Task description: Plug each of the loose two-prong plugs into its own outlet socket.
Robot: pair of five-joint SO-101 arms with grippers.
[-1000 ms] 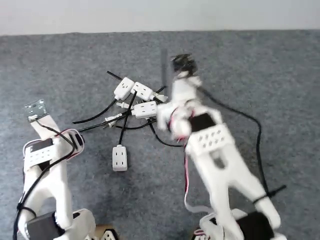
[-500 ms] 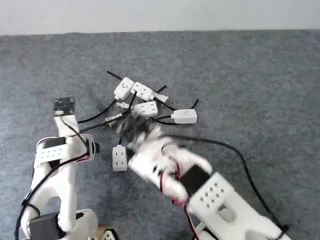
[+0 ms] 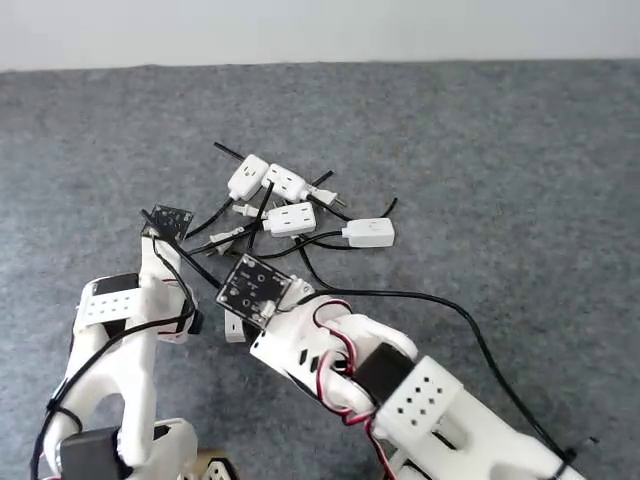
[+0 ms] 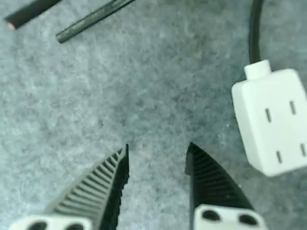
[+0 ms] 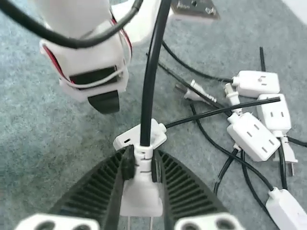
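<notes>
My right gripper (image 5: 143, 160) is shut on a white two-prong plug (image 5: 140, 194) whose black cord (image 5: 152, 72) runs away from it. The plug hangs just above a lone white outlet block (image 5: 139, 135) on the grey carpet. In the high view this block (image 3: 234, 327) is mostly hidden under the right arm (image 3: 300, 345). My left gripper (image 4: 156, 153) hovers open over bare carpet, with the same outlet block (image 4: 273, 120) close beside one finger. Several other outlet blocks (image 3: 292, 218) and loose plugs (image 3: 226, 238) lie tangled farther back.
Another outlet block (image 3: 368, 232) lies to the right of the tangle. Black cable ends (image 4: 91, 19) cross the carpet ahead of the left gripper. The left arm's wrist (image 5: 88, 57) stands close in front of the right gripper. Grey carpet (image 3: 520, 170) spreads to the right.
The right arm swung from the tangle down and to the left, ending over the lone outlet block. The left arm moved right toward that block.
</notes>
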